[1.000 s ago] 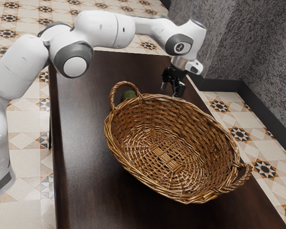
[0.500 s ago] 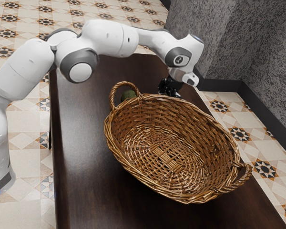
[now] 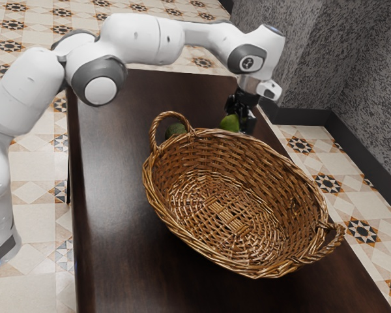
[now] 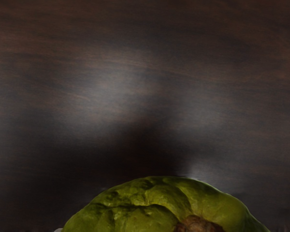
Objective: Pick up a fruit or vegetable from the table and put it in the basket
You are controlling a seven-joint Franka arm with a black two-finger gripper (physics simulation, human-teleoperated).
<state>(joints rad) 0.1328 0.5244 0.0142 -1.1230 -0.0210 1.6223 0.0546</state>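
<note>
Gripping a lumpy green fruit (image 3: 229,123), the gripper (image 3: 238,122) points downward just beyond the rim of the wicker basket (image 3: 251,156), its fingers closed about the fruit's sides. The fruit is outside the basket; its underside is hidden behind the rim in the exterior view, so its clearance from the worktop (image 3: 117,195) cannot be read exactly. In the wrist view its skin is glossy and folded into shallow furrows, with a rough brown scar (image 4: 198,224) at one end. Handling, as judged from form: probably light to moderate in weight, firm enough for a steady squeeze, but liable to bruise under a hard one; the sheen suggests some slip, and the uneven bulges may let it roll between the pads. The soundest hold is across the widest part of the body, on opposite flanks, with the scar left free. Farther out, a dark green round item (image 3: 175,130) rests on the worktop behind the basket's looped handle (image 3: 171,114). The basket's broad mouth lies almost straight down the exterior view from the gripper; the next move calls for enough height to pass the rim, since a low crossing could knock the fruit loose, then a gentle release near the woven floor (image 3: 218,208).
</note>
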